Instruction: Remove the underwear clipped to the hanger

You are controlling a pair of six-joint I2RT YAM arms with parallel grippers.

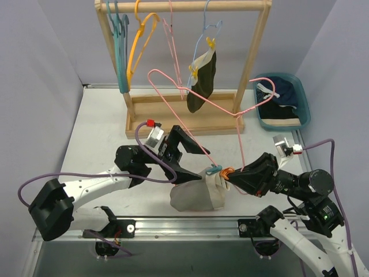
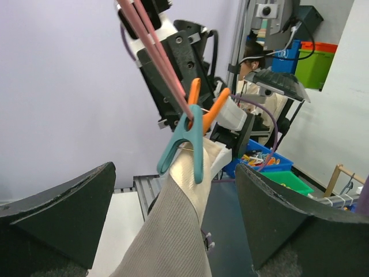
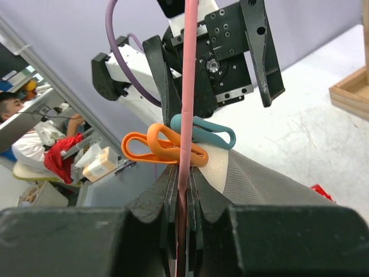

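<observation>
The grey-beige underwear (image 1: 195,197) hangs above the table, its pale waistband clipped to the pink hanger (image 1: 199,95) by a teal clip (image 1: 214,170) and an orange clip (image 1: 226,171). My right gripper (image 1: 234,178) is shut on the hanger wire (image 3: 185,86) just below the clips (image 3: 161,147). My left gripper (image 1: 199,160) is open, its jaws on either side of the cloth (image 2: 173,231) below the teal clip (image 2: 190,144). The dark olive-black underwear (image 1: 203,81) hangs from a blue hanger by yellow clips. The navy underwear (image 1: 283,99) lies in the bin.
A wooden rack (image 1: 184,7) stands at the back with teal, orange, pink and blue hangers on its bar. A blue bin (image 1: 305,107) sits at the back right. The table's front edge runs just under the grey-beige cloth.
</observation>
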